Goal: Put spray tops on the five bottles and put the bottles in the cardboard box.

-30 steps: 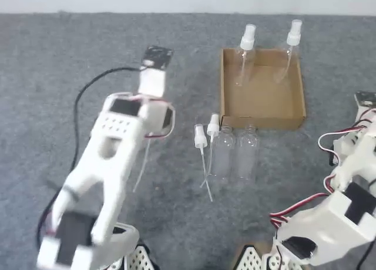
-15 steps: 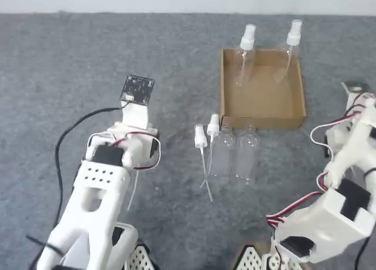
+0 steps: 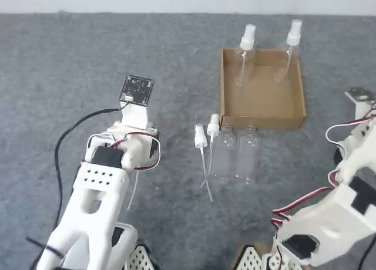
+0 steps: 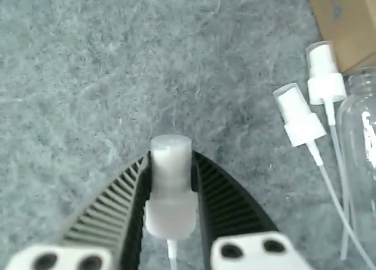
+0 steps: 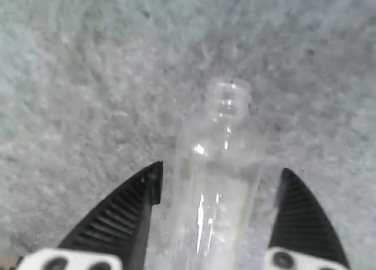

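Grey felt covers the tabletop. Left end effector (image 4: 170, 159) clamps a spray top (image 4: 171, 191); right end effector (image 5: 222, 170) sits open astride an uncapped bottle (image 5: 218, 214). Best, I judge, to grip the bottle firmly before feeding the tube into its neck.

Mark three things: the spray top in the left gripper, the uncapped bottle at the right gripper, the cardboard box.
Held spray top (image 4: 170, 191): left wrist view, on its collar.
Uncapped bottle (image 5: 217, 188): right wrist view, on its clear body.
Cardboard box (image 3: 261, 98): high view, on its bare floor.
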